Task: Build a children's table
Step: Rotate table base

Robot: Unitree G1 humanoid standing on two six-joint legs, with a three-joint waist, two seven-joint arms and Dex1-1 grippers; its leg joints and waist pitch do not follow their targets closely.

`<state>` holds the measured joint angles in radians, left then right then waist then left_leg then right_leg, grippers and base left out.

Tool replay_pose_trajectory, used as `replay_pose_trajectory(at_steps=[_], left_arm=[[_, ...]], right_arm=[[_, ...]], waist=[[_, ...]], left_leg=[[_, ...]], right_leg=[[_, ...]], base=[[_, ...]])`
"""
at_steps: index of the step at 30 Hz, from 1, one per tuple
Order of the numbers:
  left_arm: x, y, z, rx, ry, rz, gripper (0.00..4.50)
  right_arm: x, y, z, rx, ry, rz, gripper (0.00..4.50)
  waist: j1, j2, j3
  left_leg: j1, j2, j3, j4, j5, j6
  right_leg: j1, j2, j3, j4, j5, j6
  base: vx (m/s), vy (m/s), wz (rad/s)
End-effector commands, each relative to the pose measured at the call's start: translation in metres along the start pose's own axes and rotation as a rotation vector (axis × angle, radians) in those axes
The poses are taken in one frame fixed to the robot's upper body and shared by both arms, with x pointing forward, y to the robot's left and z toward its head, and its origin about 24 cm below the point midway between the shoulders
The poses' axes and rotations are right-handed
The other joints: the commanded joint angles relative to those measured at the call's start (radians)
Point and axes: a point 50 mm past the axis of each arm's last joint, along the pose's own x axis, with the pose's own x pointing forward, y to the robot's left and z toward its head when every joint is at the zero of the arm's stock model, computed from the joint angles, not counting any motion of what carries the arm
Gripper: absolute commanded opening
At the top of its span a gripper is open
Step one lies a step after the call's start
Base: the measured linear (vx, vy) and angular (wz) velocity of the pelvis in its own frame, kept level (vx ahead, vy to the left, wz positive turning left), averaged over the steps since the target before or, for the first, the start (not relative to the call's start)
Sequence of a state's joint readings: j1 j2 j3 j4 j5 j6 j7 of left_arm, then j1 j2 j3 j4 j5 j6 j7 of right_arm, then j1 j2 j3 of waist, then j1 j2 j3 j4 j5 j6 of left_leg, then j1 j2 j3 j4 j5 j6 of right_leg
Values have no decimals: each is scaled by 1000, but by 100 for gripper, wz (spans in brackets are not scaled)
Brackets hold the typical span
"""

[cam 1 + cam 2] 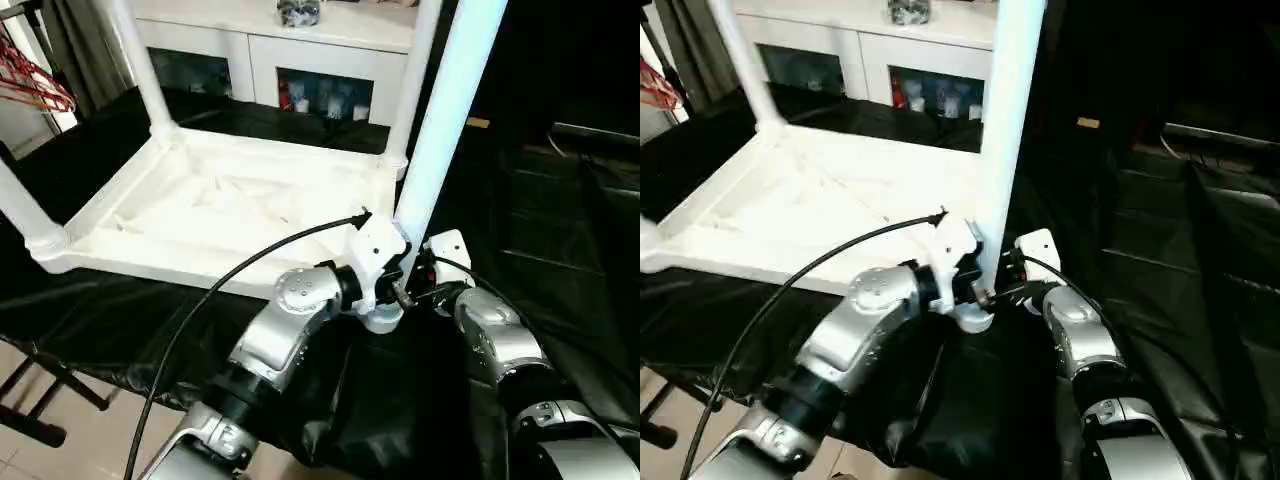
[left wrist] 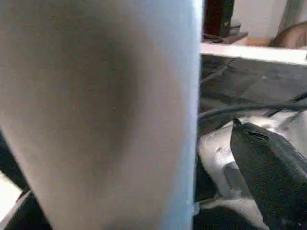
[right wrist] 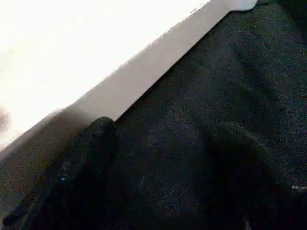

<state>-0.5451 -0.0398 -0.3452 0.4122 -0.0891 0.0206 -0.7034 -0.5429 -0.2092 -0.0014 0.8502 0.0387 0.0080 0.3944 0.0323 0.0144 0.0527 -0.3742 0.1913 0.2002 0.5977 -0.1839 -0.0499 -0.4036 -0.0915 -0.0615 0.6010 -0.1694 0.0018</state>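
Upturned table [image 1: 210, 215]: light, stiff, smooth plastic. Both grippers [image 1: 395, 290] meet at the near leg [image 1: 440, 130] base, the best hold; grip state unclear.

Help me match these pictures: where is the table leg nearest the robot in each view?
Left eye view: leg rises right of centre to the top edge.
Right eye view: leg stands at centre.
Left wrist view: leg is the broad pale column.
Right wrist view: cannot tell.
Shared landmark: white cabinet behind.
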Motion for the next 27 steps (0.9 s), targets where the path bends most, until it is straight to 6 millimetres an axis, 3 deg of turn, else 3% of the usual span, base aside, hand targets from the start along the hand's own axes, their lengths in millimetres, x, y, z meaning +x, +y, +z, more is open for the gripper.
replay_pose_trajectory(at_steps=[1, 5, 12, 16, 22, 26, 27], left_arm=[[-7, 10, 0, 11, 14, -2, 447], [-30, 21, -7, -33, 48, -91, 447], [-68, 37, -23, 37, 211, -203, 447], [-88, 57, -35, 107, 359, -222, 406], [-90, 68, -39, 157, 449, -226, 354], [-85, 76, -37, 145, 451, -215, 325], [-84, 76, -36, 139, 448, -216, 315]], right_arm=[[-3, -8, 5, 2, -20, 1, 378], [-14, -22, 5, -14, -28, 11, 378], [-33, -35, 6, -86, -15, 133, 378], [-53, -38, 12, -209, 14, 315, 378], [-72, -33, 15, -281, 69, 494, 378], [-85, -24, 20, -301, 106, 618, 378], [-87, -23, 20, -304, 109, 629, 378]], waist=[[6, -2, -73], [12, 2, -72], [18, 9, -72], [24, 6, -70], [35, 7, -70], [41, 4, -69], [44, 3, -72]], left_leg=[[11, 32, -17, -63, -227, 56], [13, 31, -16, -63, -215, 65], [14, 36, -15, -65, -213, 68], [16, 33, -14, -64, -242, 68], [16, 38, -16, -66, -239, 65], [10, 34, -16, -64, -221, 82], [13, 36, -17, -63, -220, 80]], right_leg=[[55, -47, 35, -70, -169, -259], [53, -47, 35, -68, -179, -262], [53, -44, 33, -63, -160, -268], [52, -42, 34, -71, -211, -243], [50, -49, 36, -70, -226, -242], [55, -47, 34, -74, -217, -240], [56, -50, 34, -71, -214, -241]], base=[[0, 0, 0], [0, 0, 0], [0, 0, 0], [0, 0, 0], [0, 0, 0], [0, 0, 0], [0, 0, 0]])
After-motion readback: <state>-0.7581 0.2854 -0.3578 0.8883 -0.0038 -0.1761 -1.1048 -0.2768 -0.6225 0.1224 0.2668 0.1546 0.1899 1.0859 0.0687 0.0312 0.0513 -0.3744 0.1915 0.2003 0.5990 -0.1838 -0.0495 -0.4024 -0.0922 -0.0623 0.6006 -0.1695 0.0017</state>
